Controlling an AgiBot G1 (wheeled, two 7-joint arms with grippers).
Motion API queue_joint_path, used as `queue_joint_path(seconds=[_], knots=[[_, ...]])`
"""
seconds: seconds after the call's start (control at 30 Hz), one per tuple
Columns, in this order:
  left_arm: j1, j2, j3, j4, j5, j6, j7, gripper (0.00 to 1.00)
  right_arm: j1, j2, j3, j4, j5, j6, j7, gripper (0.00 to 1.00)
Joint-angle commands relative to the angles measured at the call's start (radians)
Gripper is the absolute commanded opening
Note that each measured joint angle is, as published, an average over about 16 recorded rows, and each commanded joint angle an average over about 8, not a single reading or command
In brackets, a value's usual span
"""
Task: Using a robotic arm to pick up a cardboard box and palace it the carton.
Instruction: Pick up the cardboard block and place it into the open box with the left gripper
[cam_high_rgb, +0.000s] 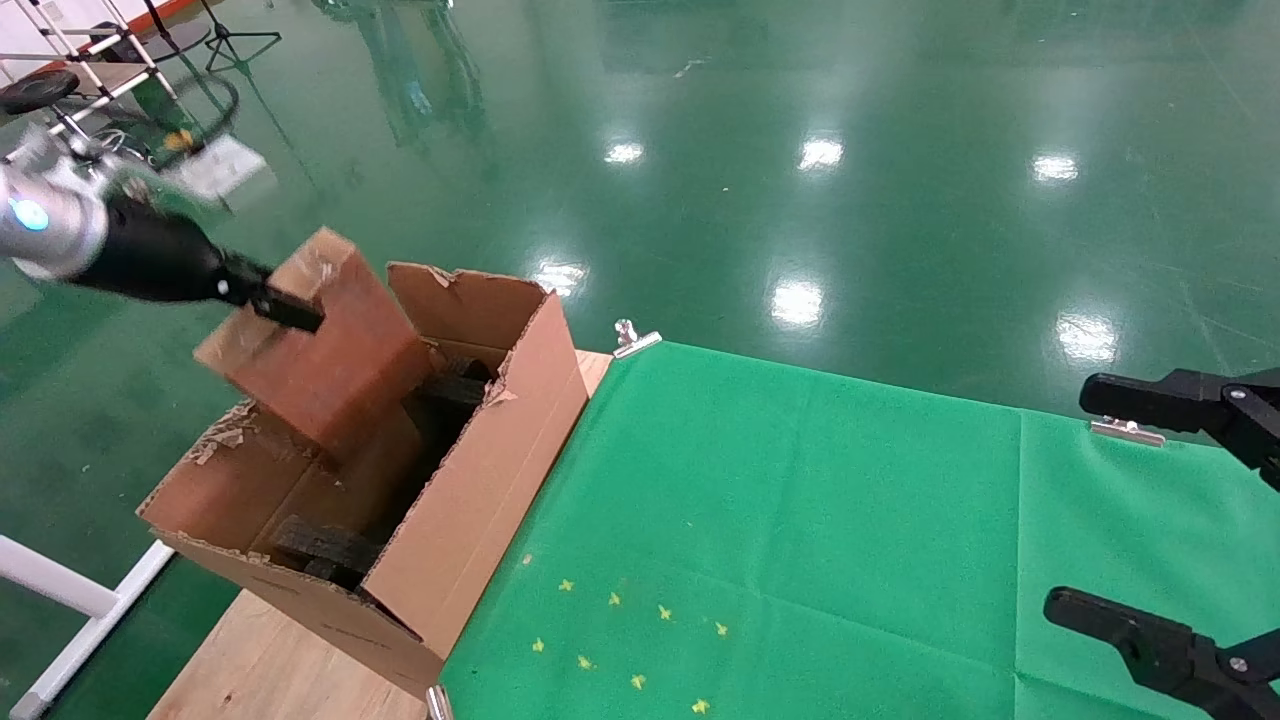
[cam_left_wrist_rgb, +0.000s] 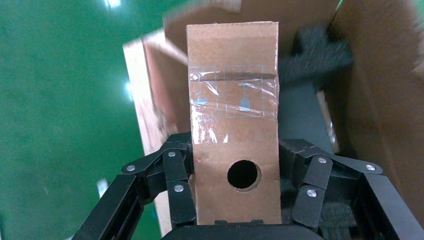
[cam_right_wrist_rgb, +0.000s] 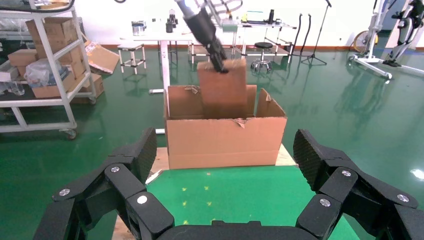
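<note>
My left gripper (cam_high_rgb: 290, 308) is shut on the slim brown cardboard box (cam_high_rgb: 325, 345) and holds it tilted, its lower end inside the open top of the large torn-edged carton (cam_high_rgb: 480, 480). In the left wrist view the box (cam_left_wrist_rgb: 235, 100), with clear tape and a round hole, sits between the jaws of the left gripper (cam_left_wrist_rgb: 235, 150), above dark foam (cam_left_wrist_rgb: 320, 50) inside the carton (cam_left_wrist_rgb: 380, 100). The right wrist view shows the box (cam_right_wrist_rgb: 222, 87) above the carton (cam_right_wrist_rgb: 225, 140). My right gripper (cam_high_rgb: 1120, 505) is open and empty over the table's right side.
The carton stands at the left end of a wooden table (cam_high_rgb: 260, 670). A green cloth (cam_high_rgb: 800, 500) with small yellow marks (cam_high_rgb: 620, 640) covers the rest, held by metal clips (cam_high_rgb: 635, 340). Glossy green floor lies beyond; shelves and tables stand far off (cam_right_wrist_rgb: 45, 75).
</note>
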Motion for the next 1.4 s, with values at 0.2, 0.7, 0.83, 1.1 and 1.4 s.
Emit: queue_joint_path(seconds=[0.2,0.7,0.83,1.1,1.4], knots=[[0.031,0.073,0.026,0.218,0.039,-0.092,0.079,0.00,0.000,0.000,0.000,0.000,0.000,0.000,0.000,1.00],[0.140,0.170,0.035,0.419,0.058,-0.363,0.155,0.00,0.000,0.000,0.000,0.000,0.000,0.000,0.000,1.00],[0.177,0.183,0.028,0.440,0.048,-0.406,0.162,0.00,0.000,0.000,0.000,0.000,0.000,0.000,0.000,1.00],[0.209,0.193,0.015,0.468,0.027,-0.386,0.175,0.00,0.000,0.000,0.000,0.000,0.000,0.000,0.000,1.00],[0.230,0.196,-0.004,0.491,-0.001,-0.338,0.170,0.00,0.000,0.000,0.000,0.000,0.000,0.000,0.000,1.00]])
